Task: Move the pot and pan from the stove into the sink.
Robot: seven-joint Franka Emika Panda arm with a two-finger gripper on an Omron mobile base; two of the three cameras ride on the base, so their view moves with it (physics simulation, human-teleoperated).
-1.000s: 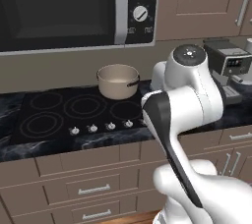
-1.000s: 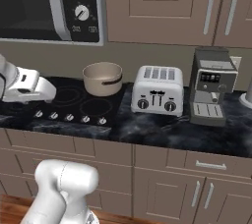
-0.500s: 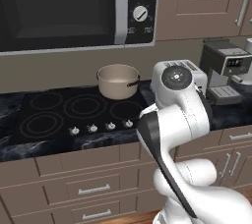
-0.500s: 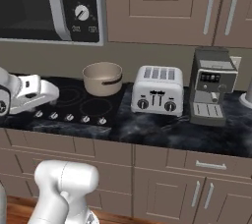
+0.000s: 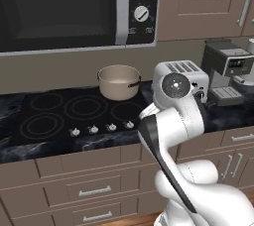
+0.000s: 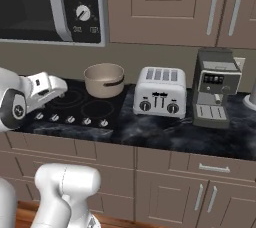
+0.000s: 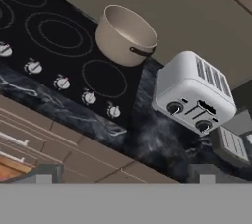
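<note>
Hand view: pot [image 7: 127,35] upright, rear stove [image 7: 44,46] burner.

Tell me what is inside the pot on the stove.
The pot sits on a rear burner of the stove. The hand view shows its pale inner wall and nothing in it; the bottom nearest the camera is hidden behind the rim.

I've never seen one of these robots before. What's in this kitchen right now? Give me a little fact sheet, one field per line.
Pot: round beige cooking pot with dark side handles, upright on the back right burner
Pot contents: looks empty, pale inside
Stove: flat black glass cooktop with a row of small silver knobs along its front
Beside the stove: white four-slot toaster, then grey coffee machine
Above the stove: black microwave
Robot hand: small dark finger tips sit low in the hand view; open or shut cannot be told
</note>
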